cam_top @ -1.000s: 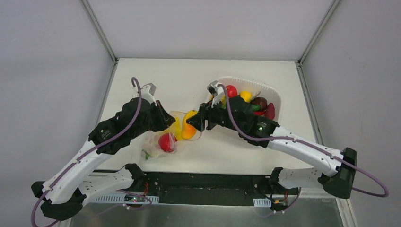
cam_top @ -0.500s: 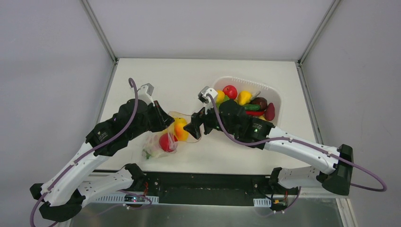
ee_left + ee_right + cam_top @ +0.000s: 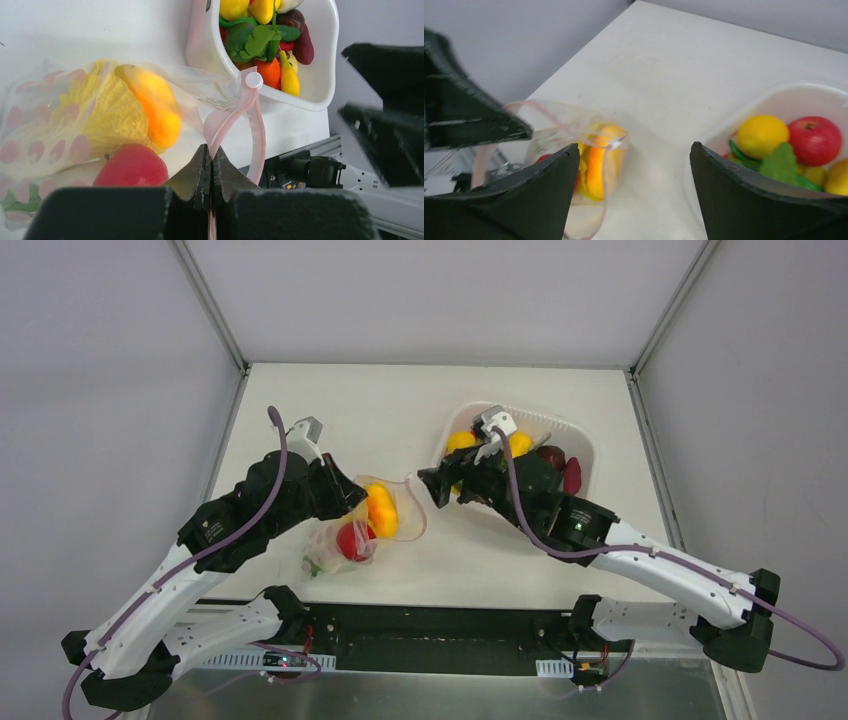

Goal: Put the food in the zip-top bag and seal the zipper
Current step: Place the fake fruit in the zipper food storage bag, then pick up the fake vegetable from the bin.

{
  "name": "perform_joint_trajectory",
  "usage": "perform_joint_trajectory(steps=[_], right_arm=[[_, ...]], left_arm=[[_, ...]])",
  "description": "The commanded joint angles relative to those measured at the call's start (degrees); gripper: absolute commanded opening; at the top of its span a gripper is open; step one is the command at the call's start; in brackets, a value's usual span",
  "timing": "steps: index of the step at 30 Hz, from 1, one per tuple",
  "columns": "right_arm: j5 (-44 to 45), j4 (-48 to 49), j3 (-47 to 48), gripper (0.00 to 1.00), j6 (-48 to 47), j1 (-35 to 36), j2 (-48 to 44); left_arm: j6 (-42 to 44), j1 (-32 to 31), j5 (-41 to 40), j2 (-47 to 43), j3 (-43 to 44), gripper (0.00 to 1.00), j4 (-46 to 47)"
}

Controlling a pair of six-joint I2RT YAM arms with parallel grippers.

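Plastic this thin leaves the bag (image 3: 37, 150) limp; we judge its stiffer zipper (image 3: 221, 124), clenched in the left gripper (image 3: 211, 153), the best hold, right gripper (image 3: 634, 149) released.

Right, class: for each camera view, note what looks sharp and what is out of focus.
Top external: evenly lit, sharp throughout. Left wrist: the zip-top bag is crisp, the right claw a soft dark mass. Right wrist: soft overall, the left claw blurriest.
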Motion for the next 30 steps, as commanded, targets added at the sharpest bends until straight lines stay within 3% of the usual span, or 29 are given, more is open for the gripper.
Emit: perform_joint_trajectory(steps=[1,7,15,20,25,30], right_arm=[[14.8,1.5,-1.4,0.83,0.1,-4.4,-2.2],[11.0,-7.5,-1.7,0.81,10.5,-22.3,-2.3],[-2.1,-12.8,-2.0,0.66,19.6,-42.2,3.3],[-7.4,-15.6,-0.9,0.64,20.3,-45.5,8.1],[-3.9,-15.5,-2.5,0.71,22.1,-45.9,10.5],[-2.9,-11.4,-4.6,0.63,21.1,-46.0,13.2]], left_arm=[[-0.6,0.1,-0.4,-0.7,-0.1,0.0,2.6],[-0.6,0.1,-0.4,-0.7,0.2,0.0,2.3],[-0.4,0.1,0.0,-0.6,0.5,0.0,2.0],[-0.3,0.1,-0.7,-1.2,0.5,0.0,1.4],[-0.3,0.1,-1.0,-1.3,0.3,0.0,1.5],[-0.3,0.1,-0.7,-0.8,0.2,0.0,1.8]])
